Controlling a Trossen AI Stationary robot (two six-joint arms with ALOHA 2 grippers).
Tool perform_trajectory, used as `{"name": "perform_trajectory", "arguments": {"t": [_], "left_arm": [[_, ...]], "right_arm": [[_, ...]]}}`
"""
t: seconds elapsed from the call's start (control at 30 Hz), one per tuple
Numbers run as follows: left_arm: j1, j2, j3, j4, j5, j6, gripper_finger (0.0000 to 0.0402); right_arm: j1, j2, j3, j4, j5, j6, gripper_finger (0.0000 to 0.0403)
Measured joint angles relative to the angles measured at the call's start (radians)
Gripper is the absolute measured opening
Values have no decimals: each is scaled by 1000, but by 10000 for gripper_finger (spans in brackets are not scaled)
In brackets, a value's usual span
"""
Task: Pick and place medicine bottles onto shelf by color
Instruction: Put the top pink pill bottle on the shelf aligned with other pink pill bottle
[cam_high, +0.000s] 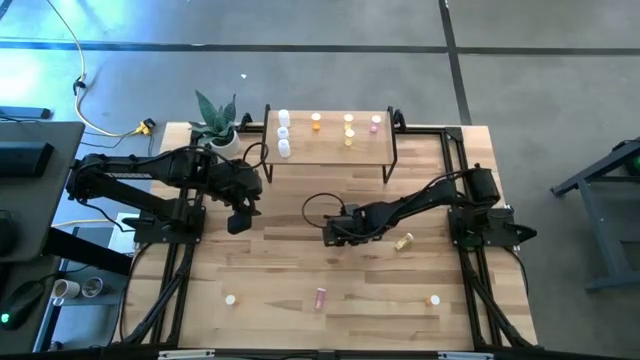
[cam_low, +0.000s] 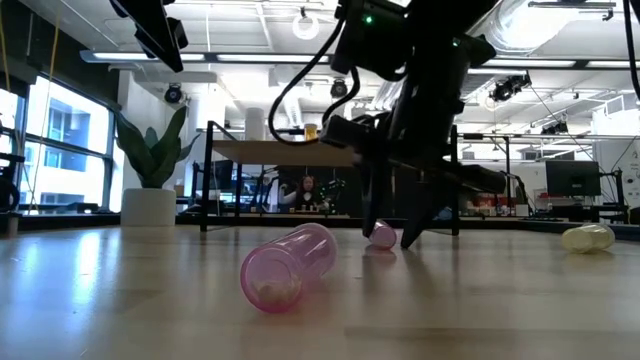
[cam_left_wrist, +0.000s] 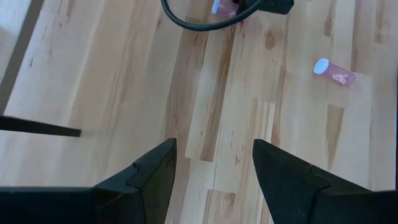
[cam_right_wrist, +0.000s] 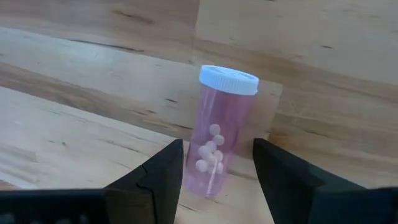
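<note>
- My left gripper (cam_high: 239, 221) hangs above the left-centre table (cam_high: 280, 270), fingers apart, empty.
- Shelf (cam_high: 330, 148) sits at the far edge, bottles on top.
- My right gripper (cam_right_wrist: 216, 177) is down mid-table, fingers apart around a lying pink bottle (cam_right_wrist: 220, 132), not clamped.
- Another pink bottle (cam_high: 321, 297) lies near the front; a yellow bottle (cam_high: 403, 242) lies right.

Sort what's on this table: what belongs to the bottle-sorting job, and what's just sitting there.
Job: shelf with bottles already on it; pink bottle lying between the right hand's fingers; loose pink bottle; yellow bottle.
Lying about: potted plant; yellow cable.
</note>
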Motion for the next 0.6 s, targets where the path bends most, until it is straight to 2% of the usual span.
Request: {"name": "perform_trajectory", "arguments": {"t": [0.37,0.47,0.6], "left_arm": [[0,0,0,0,0,0,200],[0,0,0,-1,1,0,200],[3,0,0,-1,5,0,200]], "right_arm": [[7,-11,0,-11,-11,-35,52],[12,-30,-2,-8,-19,-53,46],[27,-93,-2,14,13,-53,58]]}}
